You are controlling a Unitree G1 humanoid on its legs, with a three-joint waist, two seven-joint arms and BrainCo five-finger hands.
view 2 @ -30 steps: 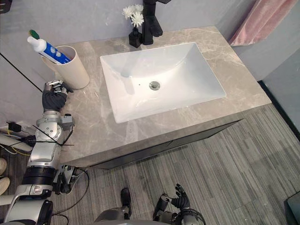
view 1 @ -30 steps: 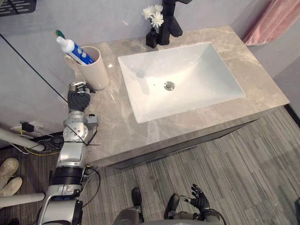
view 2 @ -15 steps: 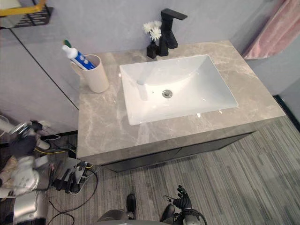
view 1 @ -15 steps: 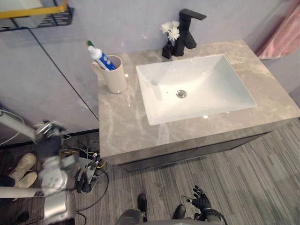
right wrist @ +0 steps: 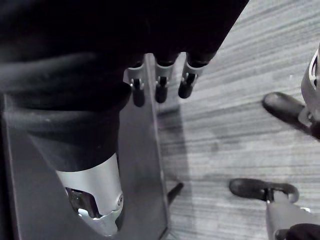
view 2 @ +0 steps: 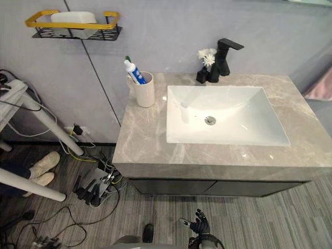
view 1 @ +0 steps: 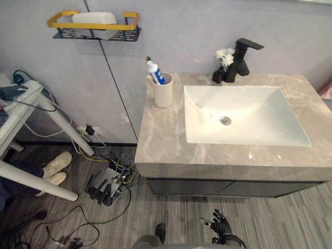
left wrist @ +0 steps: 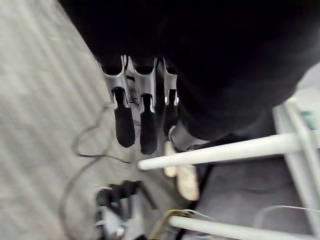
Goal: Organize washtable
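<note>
A grey marbled stone washtable countertop [view 1: 161,140] is seen against a grey wall, with a white rectangular sink basin [view 1: 254,106] sunk into its middle and right part. A matte black angular faucet [view 1: 241,57] is set at the back edge behind the basin, and a small black vase of white flowers [view 1: 224,57] is placed just beside it on the left, touching or nearly touching its base. A cream cylindrical cup [view 1: 163,93] stands upright at the back left corner of the countertop, and a blue-and-white toothpaste tube with a white cap [view 1: 155,71] is held inside it, tilted with the cap uppermost toward the wall. A dark cabinet front [view 1: 207,187] is seen below the countertop's front edge. On the wall, left of the washtable, a black wire shelf with a yellow rail [view 1: 93,26] is mounted, with a white object lying in it. A white tubular-legged stand [view 1: 65,123] is seen at the far left, and a person's pair of beige shoes [view 1: 56,165] rests on the grey wood-pattern floor [view 1: 290,218] beneath it. The right hand [view 1: 220,227] is held low above the floor, in front of the washtable and well apart from it, its fingers [right wrist: 157,90] straight and nothing held. The left hand [left wrist: 145,125] is seen above the floor near the stand's legs, with fingers extended and empty.
</note>
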